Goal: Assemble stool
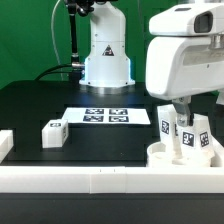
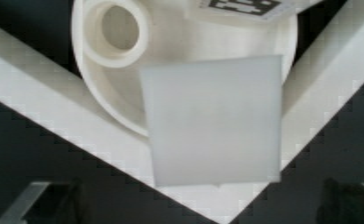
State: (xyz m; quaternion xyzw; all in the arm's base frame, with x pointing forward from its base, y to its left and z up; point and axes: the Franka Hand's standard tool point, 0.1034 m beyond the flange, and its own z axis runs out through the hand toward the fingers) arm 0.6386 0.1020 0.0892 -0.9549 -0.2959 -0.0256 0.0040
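Observation:
The round white stool seat (image 1: pixel 160 155) lies in the corner of the rails at the exterior view's right, with white tagged legs (image 1: pixel 166 123) standing upright in it. In the wrist view the seat (image 2: pixel 179 40) shows an empty round socket (image 2: pixel 117 30), and one upright leg (image 2: pixel 214 120) rises blurred toward the camera. My gripper (image 1: pixel 182 110) hangs just over these legs, open. Its dark fingers (image 2: pixel 46 200) stand wide on either side of that leg (image 1: pixel 186 135) without touching it. Another loose leg block (image 1: pixel 52 132) lies on the black table at the exterior view's left.
The marker board (image 1: pixel 107 116) lies flat mid-table before the robot base (image 1: pixel 105 60). A long white rail (image 1: pixel 90 180) runs along the front, and another piece (image 1: pixel 5 145) sits at the left edge. The rails (image 2: pixel 28 70) form a V round the seat.

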